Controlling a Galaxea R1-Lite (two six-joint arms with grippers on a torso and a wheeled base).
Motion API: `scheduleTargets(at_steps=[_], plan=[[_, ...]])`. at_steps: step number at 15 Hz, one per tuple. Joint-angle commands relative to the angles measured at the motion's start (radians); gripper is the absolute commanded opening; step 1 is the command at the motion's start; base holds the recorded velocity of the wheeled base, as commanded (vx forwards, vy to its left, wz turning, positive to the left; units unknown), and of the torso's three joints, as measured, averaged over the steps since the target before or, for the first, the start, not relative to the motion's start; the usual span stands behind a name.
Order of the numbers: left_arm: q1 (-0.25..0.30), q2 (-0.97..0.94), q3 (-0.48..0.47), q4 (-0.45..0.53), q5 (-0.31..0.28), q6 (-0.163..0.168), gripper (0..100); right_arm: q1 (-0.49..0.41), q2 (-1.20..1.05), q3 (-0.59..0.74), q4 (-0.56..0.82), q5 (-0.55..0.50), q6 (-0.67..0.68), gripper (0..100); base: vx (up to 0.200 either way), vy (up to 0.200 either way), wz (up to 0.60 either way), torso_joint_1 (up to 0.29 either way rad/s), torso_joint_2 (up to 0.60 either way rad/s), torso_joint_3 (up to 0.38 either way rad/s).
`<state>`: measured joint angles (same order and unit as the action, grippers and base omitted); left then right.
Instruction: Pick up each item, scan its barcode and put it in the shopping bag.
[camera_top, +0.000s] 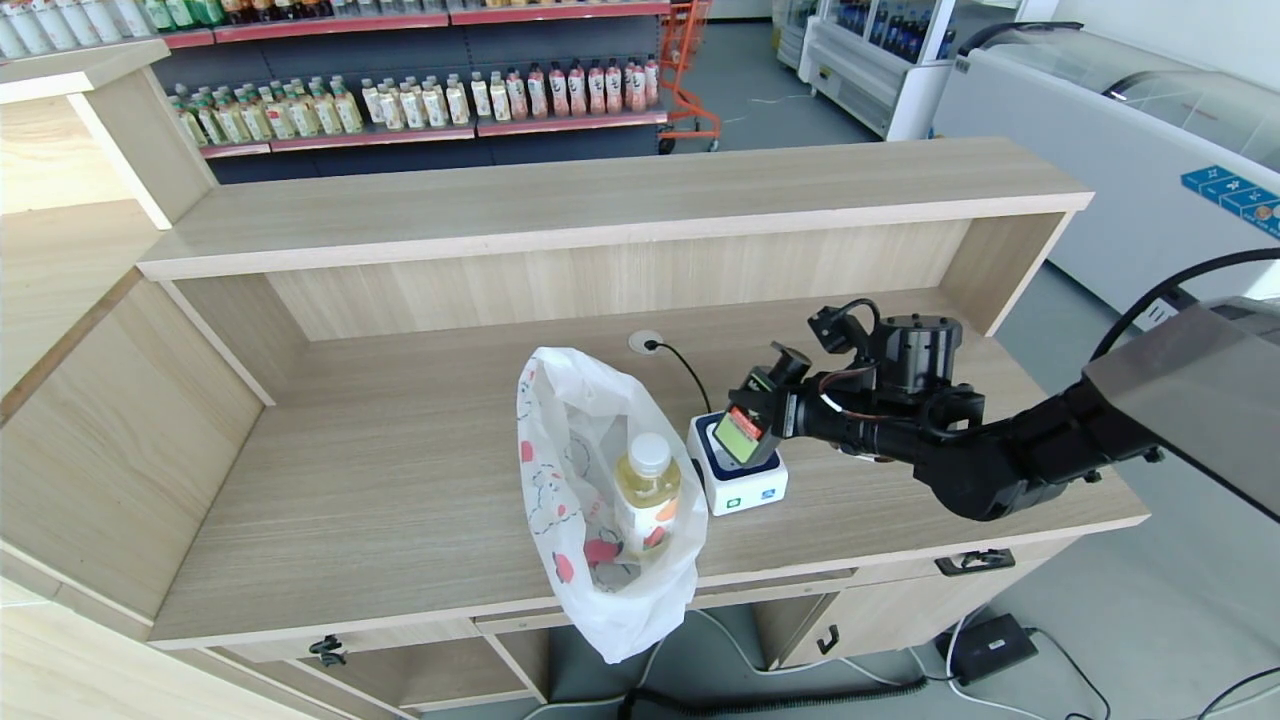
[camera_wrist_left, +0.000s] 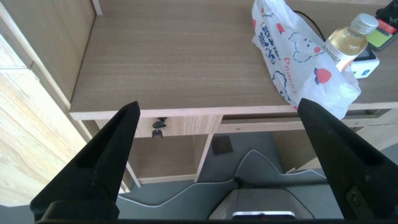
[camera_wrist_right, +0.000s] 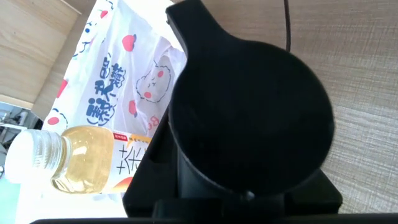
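The right gripper (camera_top: 752, 418) is closed on a black container with a green-and-red label, holding it tilted just above the top face of the white-and-blue barcode scanner (camera_top: 752, 487). The scanner sits on the wooden tabletop (camera_top: 400, 480), near its front edge, and a black cable (camera_top: 686, 371) runs from behind it to a round hole farther back. Just beside the scanner, on the robot's left, stands the white printed shopping bag (camera_top: 560, 450). Its mouth is open and its lower part hangs over the front edge of the tabletop. Inside it a bottle of pale yellow drink (camera_top: 648, 492) with a white cap stands upright. The left gripper (camera_wrist_left: 221, 158) is spread wide and holds nothing. It sits in front of and below the tabletop edge, well apart from the bag.
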<state>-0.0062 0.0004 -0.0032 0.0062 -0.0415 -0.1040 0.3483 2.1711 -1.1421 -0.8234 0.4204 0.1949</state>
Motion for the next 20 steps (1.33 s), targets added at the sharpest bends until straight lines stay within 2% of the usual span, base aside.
scheduleTargets(at_steps=[1,5,20], plan=[[0.0,0.0,0.0,0.0,0.0,0.0,100,0.014,0.015,-0.013,0.0,-0.002,0.001,0,0.0,0.0,0.0,0.0,0.0,0.0],[0.0,0.0,0.0,0.0,0.0,0.0,100,0.024,0.044,-0.064,0.001,-0.006,0.0,0,0.0,0.0,0.0,0.0,0.0,0.0],[0.0,0.0,0.0,0.0,0.0,0.0,100,0.029,0.101,-0.099,-0.003,-0.017,0.0,0,0.0,0.0,0.0,0.0,0.0,0.0]])
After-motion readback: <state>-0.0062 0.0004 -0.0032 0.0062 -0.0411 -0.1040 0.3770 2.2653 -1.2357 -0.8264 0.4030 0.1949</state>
